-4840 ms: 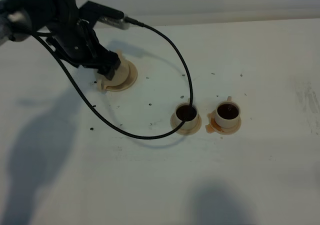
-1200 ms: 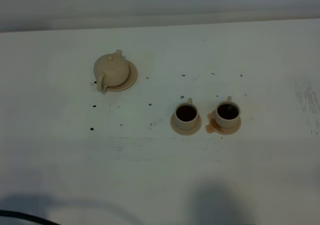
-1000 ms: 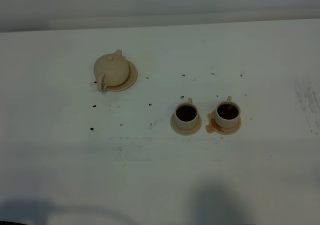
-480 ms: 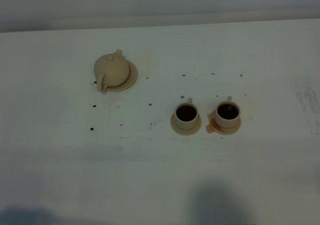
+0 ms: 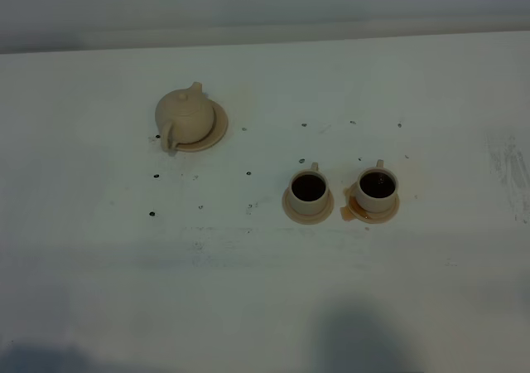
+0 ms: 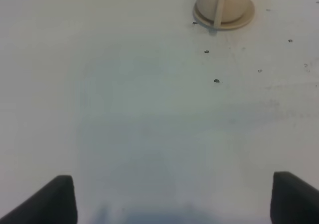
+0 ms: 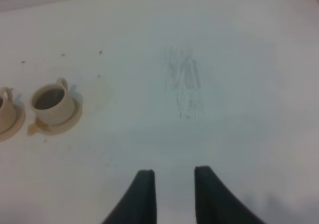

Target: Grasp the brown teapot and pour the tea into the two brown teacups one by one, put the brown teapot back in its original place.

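Teapot [image 5: 185,113]: pale beige ceramic, round and squat, knobbed lid on; stood upright on its saucer, toward the far left of the tabletop in the high view. Spout pointed to the far side, loop handle to the near side. Nothing gripped or touched it.
Teapot saucer [image 5: 217,130]: flat, round, pale beige; its rim showed on the right and near sides of the pot.
Left teacup [image 5: 308,191]: small beige cylinder with a tiny handle on its far side, filled with dark tea; stood on its own round saucer [image 5: 291,211], right of centre and well apart from the teapot.
Right teacup [image 5: 378,188]: matching cup, also holding dark tea, just beside the left one but not touching it; stood on its saucer [image 5: 392,210].
Spill [image 5: 349,213]: orange-brown tea stain at the left edge of the right teacup's saucer.
Tabletop [image 5: 265,290]: white, with scattered small dark specks and a grey scuffed patch near the right edge.
Left end effector [image 6: 173,196]: two dark fingertips set far apart, released and empty, well clear of the teapot seen ahead in its wrist view.
Right end effector [image 7: 173,194]: dark fingers drawn close with a narrow gap, clenched on nothing, over bare tabletop and apart from the teacups.
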Motion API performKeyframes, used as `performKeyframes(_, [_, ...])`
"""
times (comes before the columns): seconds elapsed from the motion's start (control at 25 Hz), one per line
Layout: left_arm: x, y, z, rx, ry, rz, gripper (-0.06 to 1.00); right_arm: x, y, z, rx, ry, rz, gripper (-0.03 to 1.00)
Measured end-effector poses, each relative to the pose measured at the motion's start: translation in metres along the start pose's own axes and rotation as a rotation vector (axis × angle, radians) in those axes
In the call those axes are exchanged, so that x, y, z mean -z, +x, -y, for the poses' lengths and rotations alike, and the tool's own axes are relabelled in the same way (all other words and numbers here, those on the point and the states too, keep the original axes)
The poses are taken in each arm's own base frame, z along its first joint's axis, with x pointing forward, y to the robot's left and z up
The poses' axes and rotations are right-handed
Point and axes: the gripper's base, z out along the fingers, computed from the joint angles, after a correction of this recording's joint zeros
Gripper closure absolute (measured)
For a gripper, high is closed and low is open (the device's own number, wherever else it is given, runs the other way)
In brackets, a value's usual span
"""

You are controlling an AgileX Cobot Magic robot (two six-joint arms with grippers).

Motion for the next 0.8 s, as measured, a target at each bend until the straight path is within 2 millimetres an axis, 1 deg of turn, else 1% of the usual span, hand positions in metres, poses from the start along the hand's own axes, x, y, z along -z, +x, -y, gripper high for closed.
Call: performKeyframes(0.8, [0.0, 0.0, 0.0, 0.0, 0.0, 0.0, 0.87, 0.0, 0.0, 0.0, 0.0, 0.0, 0.0, 0.75])
